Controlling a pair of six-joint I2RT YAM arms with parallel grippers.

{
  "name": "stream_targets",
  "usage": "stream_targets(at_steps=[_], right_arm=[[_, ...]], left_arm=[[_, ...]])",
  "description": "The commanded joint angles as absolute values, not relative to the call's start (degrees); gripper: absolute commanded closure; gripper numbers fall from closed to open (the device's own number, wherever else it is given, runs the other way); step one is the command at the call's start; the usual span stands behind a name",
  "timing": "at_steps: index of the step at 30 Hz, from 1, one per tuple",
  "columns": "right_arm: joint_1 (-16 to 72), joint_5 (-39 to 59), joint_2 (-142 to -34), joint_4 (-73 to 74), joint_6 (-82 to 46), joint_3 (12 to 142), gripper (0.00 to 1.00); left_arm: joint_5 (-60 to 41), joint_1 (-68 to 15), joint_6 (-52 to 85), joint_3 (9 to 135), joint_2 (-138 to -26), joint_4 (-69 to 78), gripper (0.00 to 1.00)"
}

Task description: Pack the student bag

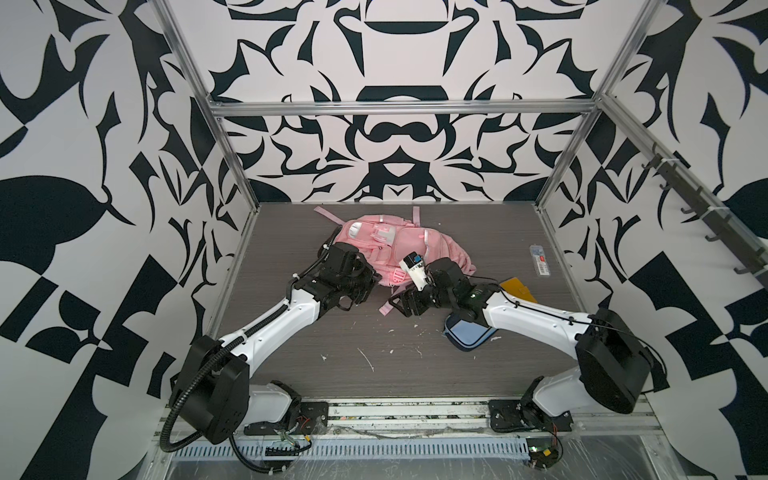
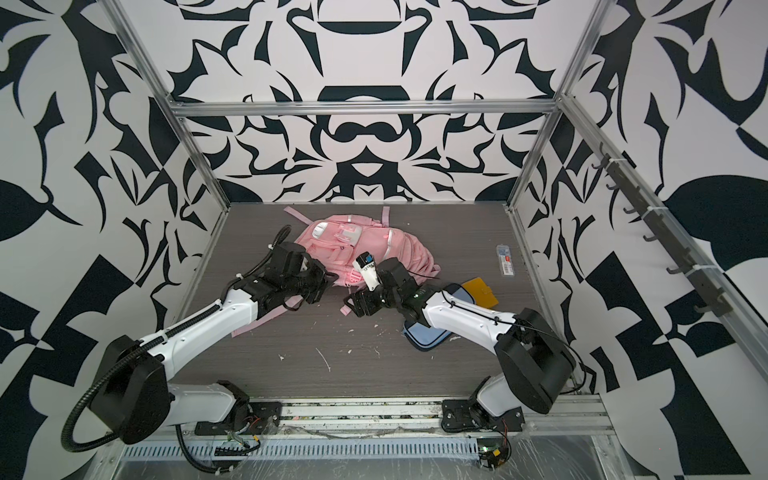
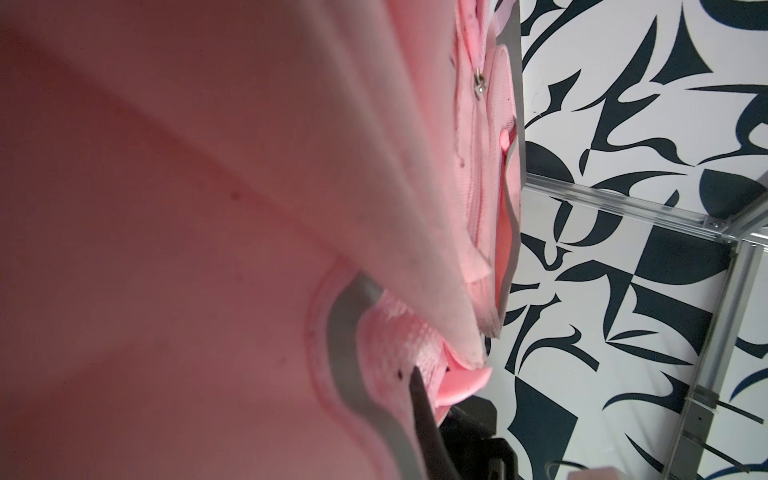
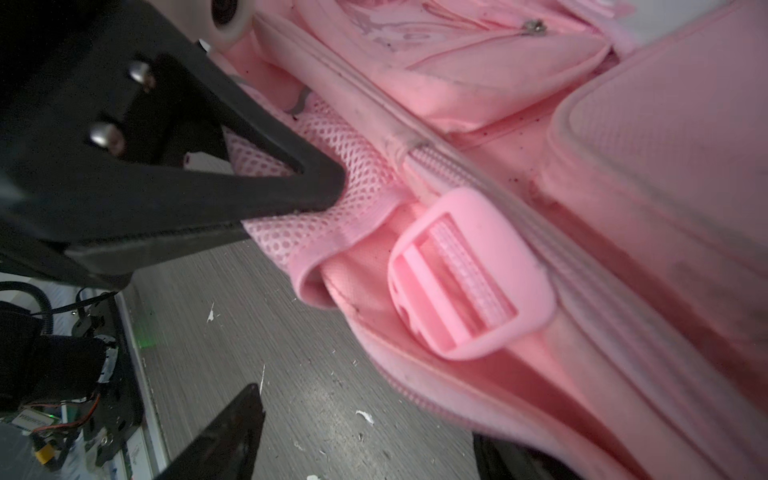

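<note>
Top views: student bag [image 1: 386, 245] lies flat at the far middle of the table [image 1: 332, 374], straps splayed. Both arms are at its near edge, the left gripper [image 1: 372, 279] on the left corner and the right gripper [image 1: 401, 300] just beside the near side. Pencil case [image 1: 469, 334], yellow folder [image 1: 517, 291] and clear packet [image 1: 540, 259] all lie outside the bag, to its right. My read: 0 items packed, step in hand = opening the bag.

Left wrist: pink fabric fills the view, with 1 finger [image 3: 419, 399] against a mesh edge. Jaws are closed tight; I judge they're pinching bag fabric as an anchor.

Right wrist: jaws wide, bag's edge and table between them. Upper finger [image 4: 291, 187] is the left gripper's, on the mesh pocket [image 4: 357, 174]. Buckle [image 4: 469, 274] is near; main zip [image 4: 478, 174] looks closed. The only zip pull [image 4: 534, 27] in view is well apart, on a front pocket.

Next: right must find the main pull and clamp that, not strap or buckle.
</note>
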State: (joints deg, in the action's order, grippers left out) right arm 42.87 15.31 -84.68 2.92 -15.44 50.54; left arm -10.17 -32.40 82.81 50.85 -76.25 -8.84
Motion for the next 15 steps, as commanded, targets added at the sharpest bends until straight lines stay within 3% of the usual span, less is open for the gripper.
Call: stream_targets(at_steps=[1, 9, 12, 15], right_arm=[[42.6, 10.0, -85.5, 7.1, -15.0, 53.9, 0.26], [42.5, 9.2, -90.0, 9.3, -14.5, 57.3, 0.37], [42.5, 5.8, -90.6, 8.6, -14.4, 58.8, 0.50], [42.5, 2.0, -89.6, 7.4, -14.2, 59.6, 0.51]], left_arm=[[-14.2, -33.7, 84.1, 54.4, -75.5, -4.3, 1.00], [-14.5, -36.0, 85.2, 58.7, -78.3, -3.6, 1.00], [-14.4, -36.9, 85.3, 60.2, -79.0, -3.6, 1.00], [-14.4, -37.2, 85.5, 60.0, -78.7, -3.7, 1.00]])
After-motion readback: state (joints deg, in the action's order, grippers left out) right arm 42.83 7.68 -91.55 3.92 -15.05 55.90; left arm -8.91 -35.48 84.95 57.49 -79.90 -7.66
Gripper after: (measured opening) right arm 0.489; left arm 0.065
